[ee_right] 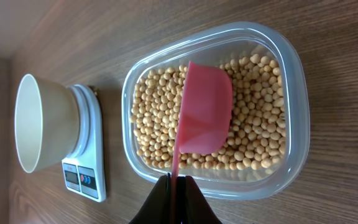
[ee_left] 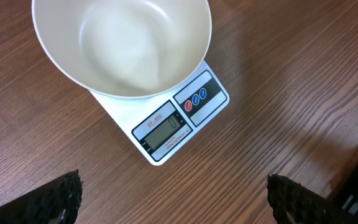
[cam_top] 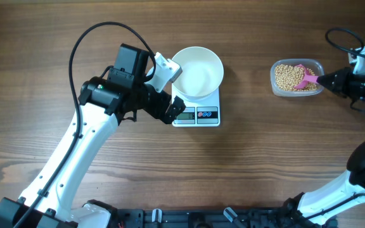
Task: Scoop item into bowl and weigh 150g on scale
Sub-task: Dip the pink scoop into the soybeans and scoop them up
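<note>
Beans [ee_right: 154, 112]: a heap of small tan-yellow beans, all lying in the tub at the right of the table, well apart from the bowl and scale.
Beans versus jaws: the heap lies just beyond the right gripper's tips, with only the scoop between them; none sit between the fingers themselves.
Scoop [ee_right: 207, 115]: pink, its cup resting on top of the beans, its thin handle running back out over the tub's near rim.
Tub [ee_right: 291, 68]: clear rounded-rectangular plastic, standing flat on the wood.
Right gripper [ee_right: 176, 183]: clenched on the scoop's handle, at the tub's rim.
Bowl [ee_left: 123, 43]: round and white, its inside plain white, sitting upright on the scale in the middle of the table.
Scale [ee_left: 166, 134]: small, white and square, display and buttons on the front edge, which shows past the bowl; the reading is too small to tell.
Left gripper [ee_left: 176, 202]: released, fingers spread wide, hanging above the wood just beside the scale's display edge and touching nothing.
Table [cam_top: 265, 158]: brown wood grain.
</note>
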